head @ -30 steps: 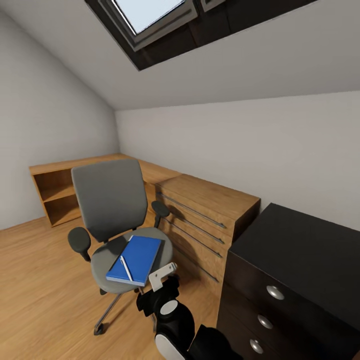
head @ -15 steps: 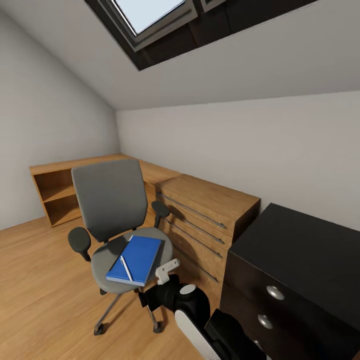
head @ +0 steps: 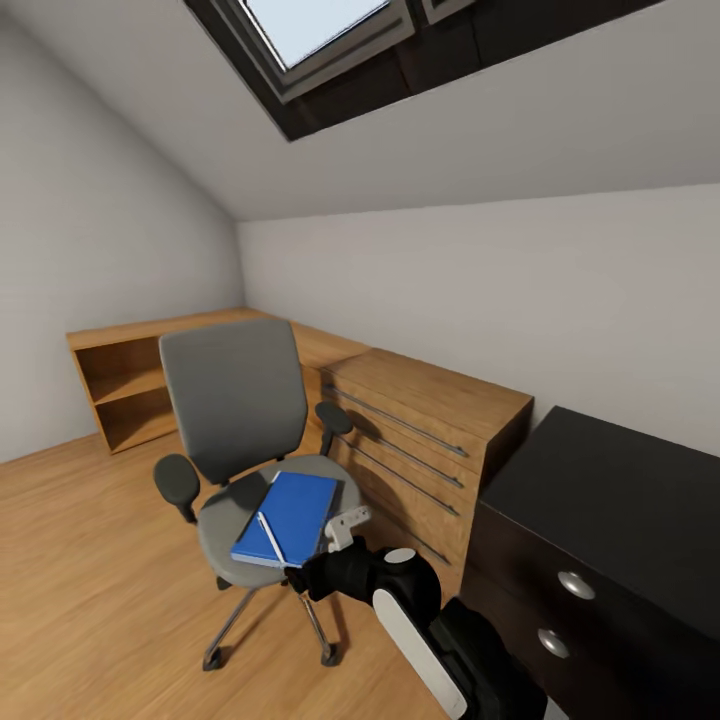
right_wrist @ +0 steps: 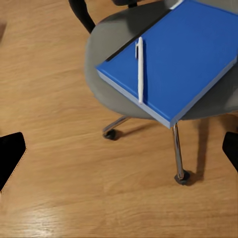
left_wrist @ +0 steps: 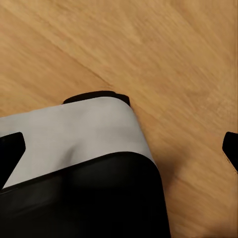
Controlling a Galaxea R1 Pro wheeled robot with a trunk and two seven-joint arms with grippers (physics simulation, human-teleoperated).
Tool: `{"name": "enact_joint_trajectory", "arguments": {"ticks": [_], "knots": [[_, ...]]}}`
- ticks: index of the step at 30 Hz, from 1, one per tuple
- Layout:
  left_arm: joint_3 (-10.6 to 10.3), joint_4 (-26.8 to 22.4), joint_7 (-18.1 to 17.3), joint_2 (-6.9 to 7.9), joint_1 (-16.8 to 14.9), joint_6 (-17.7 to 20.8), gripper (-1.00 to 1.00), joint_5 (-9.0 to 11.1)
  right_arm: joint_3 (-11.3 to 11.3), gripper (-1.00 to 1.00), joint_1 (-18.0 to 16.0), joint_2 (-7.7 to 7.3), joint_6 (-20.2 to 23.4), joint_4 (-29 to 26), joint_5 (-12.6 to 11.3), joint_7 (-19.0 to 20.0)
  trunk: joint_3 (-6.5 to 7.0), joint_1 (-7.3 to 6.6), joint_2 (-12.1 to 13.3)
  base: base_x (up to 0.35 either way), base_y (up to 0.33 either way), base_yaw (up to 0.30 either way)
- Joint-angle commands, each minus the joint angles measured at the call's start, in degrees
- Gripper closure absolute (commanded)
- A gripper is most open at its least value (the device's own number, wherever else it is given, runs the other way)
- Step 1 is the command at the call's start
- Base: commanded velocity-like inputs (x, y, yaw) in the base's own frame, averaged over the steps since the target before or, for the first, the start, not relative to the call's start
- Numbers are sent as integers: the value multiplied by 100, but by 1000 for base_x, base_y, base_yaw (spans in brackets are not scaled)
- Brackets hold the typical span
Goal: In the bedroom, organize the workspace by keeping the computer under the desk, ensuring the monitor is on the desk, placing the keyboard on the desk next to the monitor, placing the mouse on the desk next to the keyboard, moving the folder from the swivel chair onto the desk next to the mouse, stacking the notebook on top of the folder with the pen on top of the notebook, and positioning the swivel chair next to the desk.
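The grey swivel chair (head: 235, 400) stands on the wood floor, facing me. On its seat lies the blue folder (head: 290, 517) with a slim white pen (head: 271, 537) on top. My right gripper (head: 312, 580) hangs open just off the seat's front right edge, apart from the folder. In the right wrist view the folder (right_wrist: 178, 54) and pen (right_wrist: 140, 69) lie beyond the open right gripper (right_wrist: 119, 153), whose dark fingertips (right_wrist: 10, 158) sit wide apart. My left gripper (left_wrist: 119, 148) is open over my own base and the floor. The desk, monitor, keyboard, mouse, computer and notebook are out of view.
A wooden drawer unit (head: 430, 440) stands right behind the chair, with a low wooden shelf (head: 120, 385) along the left wall. A black chest of drawers (head: 600, 520) is at my right. Open wood floor (head: 90, 560) lies to the left. The chair's chrome legs (right_wrist: 176, 148) reach forward.
The head view has shifted slightly, so everything sits a little further right. My right arm has swung up and reached closer to the seat's front edge. Folder and pen have not moved.
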Motion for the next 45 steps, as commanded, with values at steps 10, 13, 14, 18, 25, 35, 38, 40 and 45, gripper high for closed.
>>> {"name": "enact_joint_trajectory", "arguments": {"ticks": [10, 13, 14, 18, 25, 35, 38, 40, 45], "knots": [[-20, -13, 27, 6, 1, -1, -100, 31, -2, -100, -5, 18, 4, 7, 5, -73, -5, 0, -3, 18, 314, 0], [-22, -13, 26, 6, 1, -7, -100, 25, -1, -100, -5, 28, -8, 64, 20, -110, -5, 0, -3, 118, 310, 0], [-24, -13, 26, 6, 1, -9, -100, 23, 4, -100, -5, 34, -14, 99, 26, -134, -5, 0, -3, 156, 300, 0], [-30, -13, 26, 8, 1, -17, -100, 19, 19, -100, -4, 59, -41, 260, 70, -288, -5, 0, -3, 189, 288, 0], [-33, -13, 26, 9, 1, -25, -100, 11, 36, -100, -11, 86, -185, 482, 186, -634, -5, 0, -3, 230, 265, 0], [-33, -13, 32, 6, 1, -34, -100, 12, 47, -100, -67, 114, -487, 816, 340, -998, -5, 0, -3, 236, 78, 0], [-24, -13, 41, 3, -1, -35, -100, 19, 44, -100, -115, 116, -521, 982, 347, -1026, -5, 0, -3, 69, 12, 0], [-21, -13, 42, 1, -3, -35, -100, 21, 43, -100, -163, 116, -533, 1064, 346, -1030, -5, 0, -3, 39, 7, 0], [-14, -13, 43, -1, -6, -35, -100, 28, 41, -100, -232, 117, -553, 1209, 346, -1035, -5, 0, -3, 19, 3, 0]]}}
